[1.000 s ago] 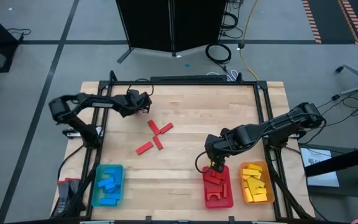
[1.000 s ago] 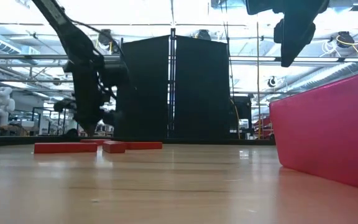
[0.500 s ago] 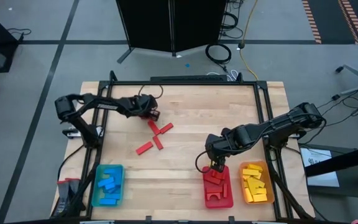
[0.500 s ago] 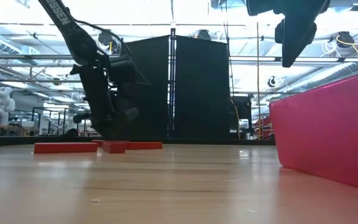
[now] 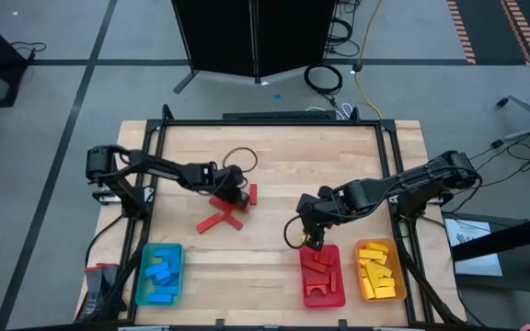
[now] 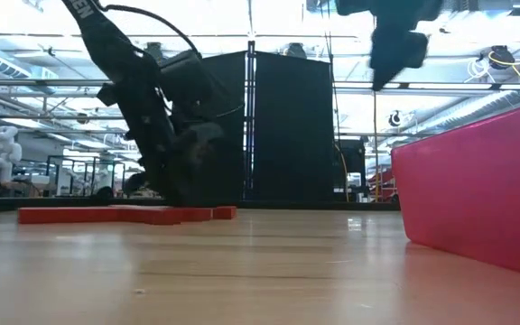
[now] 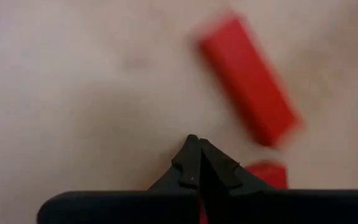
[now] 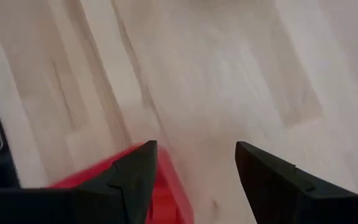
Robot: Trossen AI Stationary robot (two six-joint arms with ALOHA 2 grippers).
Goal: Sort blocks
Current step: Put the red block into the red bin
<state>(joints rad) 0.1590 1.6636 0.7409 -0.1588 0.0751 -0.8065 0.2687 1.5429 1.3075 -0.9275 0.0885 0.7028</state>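
Blue and yellow look sorted; last loose red blocks (image 5: 222, 216) sit mid-table, right under and beside the left gripper (image 5: 238, 195). Its fingers are pressed together, holding nothing, tips low on the wood. Next: stay shut, draw back from the bars. Left arm reaches long and low. Right gripper (image 5: 308, 241) spread and empty, just above the red tray (image 5: 339, 294) edge.
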